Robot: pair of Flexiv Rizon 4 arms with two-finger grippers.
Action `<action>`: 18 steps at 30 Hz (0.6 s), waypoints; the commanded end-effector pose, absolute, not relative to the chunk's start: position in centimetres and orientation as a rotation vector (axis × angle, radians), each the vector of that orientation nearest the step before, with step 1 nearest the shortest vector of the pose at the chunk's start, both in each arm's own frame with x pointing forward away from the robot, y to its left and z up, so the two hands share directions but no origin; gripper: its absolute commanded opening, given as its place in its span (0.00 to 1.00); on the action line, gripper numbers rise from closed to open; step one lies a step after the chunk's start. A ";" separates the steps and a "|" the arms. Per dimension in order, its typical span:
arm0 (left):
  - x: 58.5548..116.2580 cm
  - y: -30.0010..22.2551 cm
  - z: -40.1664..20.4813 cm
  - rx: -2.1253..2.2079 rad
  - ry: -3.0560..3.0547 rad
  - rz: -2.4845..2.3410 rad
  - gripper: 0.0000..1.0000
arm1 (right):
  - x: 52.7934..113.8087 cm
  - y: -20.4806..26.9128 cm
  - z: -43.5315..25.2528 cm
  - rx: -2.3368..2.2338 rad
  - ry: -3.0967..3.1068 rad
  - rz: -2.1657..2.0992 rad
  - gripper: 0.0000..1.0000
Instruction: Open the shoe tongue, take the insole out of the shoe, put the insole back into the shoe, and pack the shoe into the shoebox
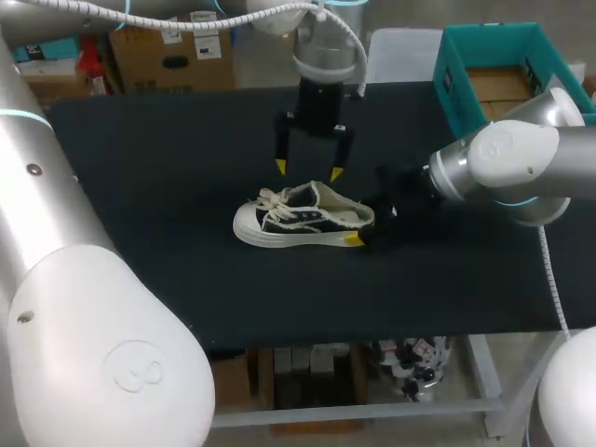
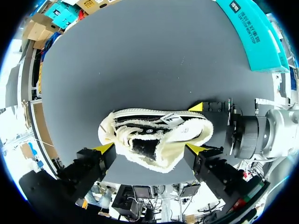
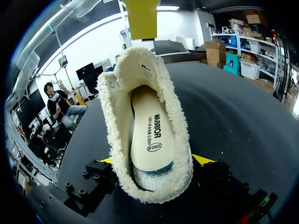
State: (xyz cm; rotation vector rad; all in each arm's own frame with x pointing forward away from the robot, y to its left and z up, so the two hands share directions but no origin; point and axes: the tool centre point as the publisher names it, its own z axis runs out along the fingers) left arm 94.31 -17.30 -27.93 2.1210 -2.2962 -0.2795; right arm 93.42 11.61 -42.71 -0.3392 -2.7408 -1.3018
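A white and dark sneaker (image 1: 298, 222) with a fleecy lining lies on its sole mid-table, toe toward my left. My right gripper (image 1: 365, 222) is at its heel, a yellow-tipped finger on each side of the heel (image 3: 154, 161), shut on the shoe (image 3: 140, 93). The cream insole (image 3: 150, 135) lies flat inside. My left gripper (image 1: 308, 169) hangs open just above the laces and tongue, fingers over the shoe (image 2: 154, 135) without touching it (image 2: 150, 148). The teal shoebox (image 1: 503, 70) stands at the far right corner.
The black table top (image 1: 168, 168) stretches bare to the left of the shoe and along the front edge. The teal box (image 2: 254, 37) holds a brown cardboard piece and sits beyond my right arm.
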 end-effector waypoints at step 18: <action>92.8 -17.3 -30.4 2.204 -2.307 -0.410 0.78 | 93.6 11.6 -43.4 -0.338 -2.738 -1.305 0.00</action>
